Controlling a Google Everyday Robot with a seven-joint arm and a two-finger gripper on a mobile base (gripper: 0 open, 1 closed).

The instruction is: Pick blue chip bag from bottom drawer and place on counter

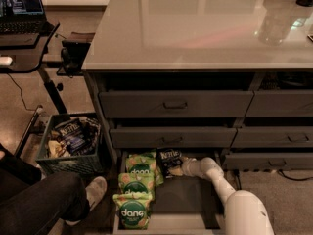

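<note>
Our gripper (177, 171) meets the blue chip bag (168, 159) at the back of the bottom drawer (183, 202).
The bag sits just up and left of our gripper in view, apparently touching it, propped upright beside the green bags (138, 180). Whether we hold it we cannot tell. The counter (195, 28) lies overhead.

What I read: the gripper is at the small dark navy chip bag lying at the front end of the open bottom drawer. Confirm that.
Wrong end. The camera view shows the small dark navy crinkly chip bag at the back end of the open dark grey metal bottom drawer. The gripper is at it.
</note>
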